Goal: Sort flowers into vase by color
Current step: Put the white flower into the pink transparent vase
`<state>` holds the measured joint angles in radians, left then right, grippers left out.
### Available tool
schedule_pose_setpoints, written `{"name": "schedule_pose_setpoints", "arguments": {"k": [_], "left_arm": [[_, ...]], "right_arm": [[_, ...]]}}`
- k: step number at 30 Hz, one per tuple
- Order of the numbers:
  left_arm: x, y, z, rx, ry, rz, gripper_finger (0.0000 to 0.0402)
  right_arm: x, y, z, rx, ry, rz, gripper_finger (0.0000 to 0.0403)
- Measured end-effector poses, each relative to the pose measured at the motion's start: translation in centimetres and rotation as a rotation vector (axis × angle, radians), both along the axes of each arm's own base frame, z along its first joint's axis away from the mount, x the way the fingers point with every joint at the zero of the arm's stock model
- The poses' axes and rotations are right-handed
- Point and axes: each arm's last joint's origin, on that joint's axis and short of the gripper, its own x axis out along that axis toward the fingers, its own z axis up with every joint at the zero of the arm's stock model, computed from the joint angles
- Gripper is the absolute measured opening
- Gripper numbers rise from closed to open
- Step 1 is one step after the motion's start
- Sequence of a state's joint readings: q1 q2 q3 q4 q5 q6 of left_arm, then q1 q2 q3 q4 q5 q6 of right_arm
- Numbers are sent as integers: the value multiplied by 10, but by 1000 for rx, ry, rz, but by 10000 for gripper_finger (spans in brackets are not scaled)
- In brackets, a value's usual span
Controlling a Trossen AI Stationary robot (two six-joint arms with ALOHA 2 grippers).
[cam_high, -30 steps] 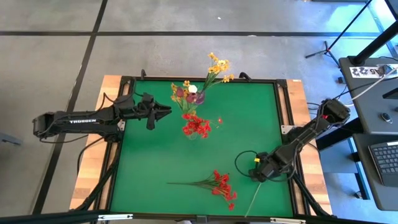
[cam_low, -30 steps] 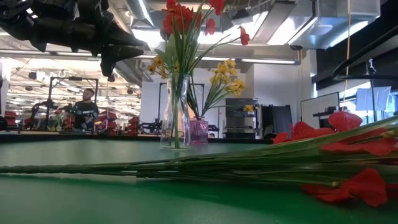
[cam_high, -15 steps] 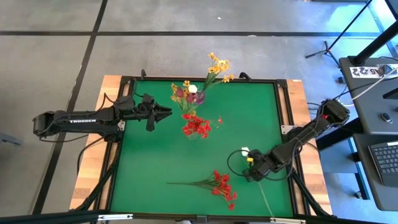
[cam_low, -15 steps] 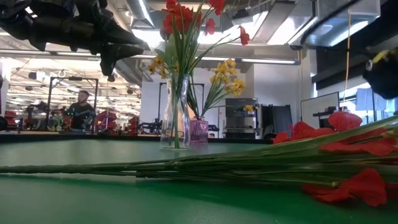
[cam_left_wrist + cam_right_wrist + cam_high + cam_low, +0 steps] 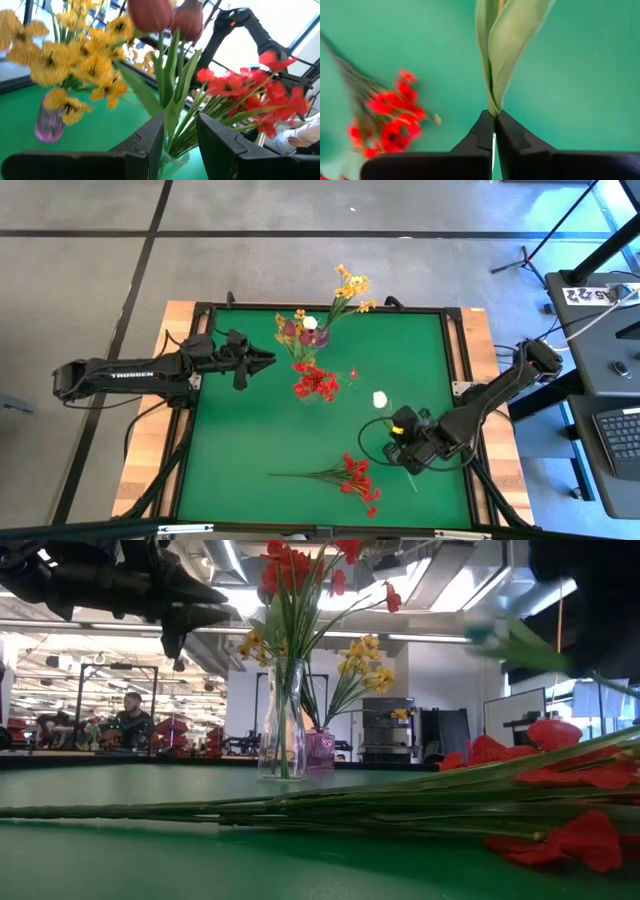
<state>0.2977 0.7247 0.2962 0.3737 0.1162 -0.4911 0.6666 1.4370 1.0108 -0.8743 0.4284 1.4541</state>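
Note:
My right gripper is shut on a white-bud flower, held up over the table's right half. A red spray lies flat on the green mat near the front edge. A clear vase at the far middle holds red flowers and leafy stems with dark red-pink buds. Behind it, a small purple vase holds yellow sprays. My left gripper hovers high, left of the clear vase's flowers, open, with nothing in it. My right gripper pinches the white flower's thin stem between its two fingertips, right where the long green leaves start. The leaves and bud run on ahead of the fingers, and the bare stem trails back toward the near edge. The flower is lifted clear of the mat.
The mat has a raised black frame around it. Bare mat lies on the left half and between the red spray and the vases. The room behind holds equipment and a person far off.
My right gripper has risen and gone a little toward the table's left and far side, taking the white flower off the mat. The flower has swung round: its bud now points toward the vases, and its stem end has drawn in from the near edge.

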Motion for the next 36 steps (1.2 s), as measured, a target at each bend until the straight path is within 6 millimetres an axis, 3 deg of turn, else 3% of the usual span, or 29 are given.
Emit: {"name": "schedule_pose_setpoints", "arguments": {"k": [7,15,21,26,36], "left_arm": [[-6,-2,8,16,-51,0,112],[-14,-4,15,33,-106,1,112],[-13,-3,14,24,-94,32,112],[-11,-2,9,13,-52,52,112],[-10,-1,4,-1,-11,70,112]], "right_arm": [[13,-16,28,-126,-116,80,2],[7,-51,55,-242,-190,56,1],[1,-77,77,-477,-289,-30,1],[11,-96,90,-673,-306,-37,0],[33,-161,99,-711,-250,-41,0]]}}
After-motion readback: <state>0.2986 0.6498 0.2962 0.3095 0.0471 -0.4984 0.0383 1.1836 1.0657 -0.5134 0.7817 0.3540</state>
